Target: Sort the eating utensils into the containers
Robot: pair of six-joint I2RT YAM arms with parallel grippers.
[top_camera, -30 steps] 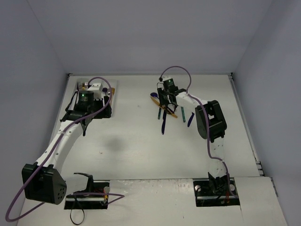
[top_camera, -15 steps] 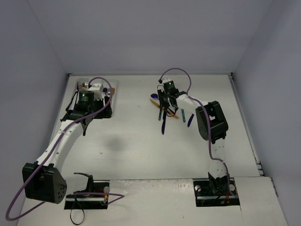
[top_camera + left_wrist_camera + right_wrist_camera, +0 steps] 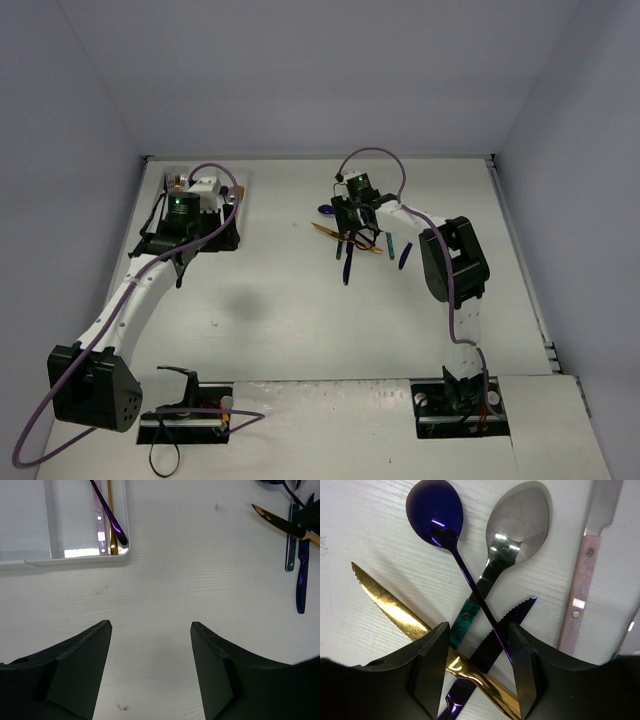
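My right gripper (image 3: pixel 477 670) is open and low over a crossed pile of utensils, in the top view (image 3: pixel 350 222) too. Between its jaws lie a gold knife (image 3: pixel 390 602), a dark blue knife (image 3: pixel 507 625), the thin handle of a dark blue spoon (image 3: pixel 435 512) and the teal handle of a silver spoon (image 3: pixel 520 520). A pink-handled knife (image 3: pixel 582 590) lies to the right, outside the jaws. My left gripper (image 3: pixel 150 627) is open and empty above bare table, just short of the white tray (image 3: pixel 75 560). The tray's right compartment holds a purple utensil (image 3: pixel 107 510), a gold one (image 3: pixel 111 525) and a pink-handled one (image 3: pixel 98 520).
In the top view the tray (image 3: pixel 242 195) sits at the far left, mostly under my left arm (image 3: pixel 190 240). Another dark utensil (image 3: pixel 404 255) lies right of the pile. Grey walls close in the white table on three sides.
My right gripper has shifted slightly nearer and stayed low over the pile; the gold knife now shows further left of it. The left arm has not moved.
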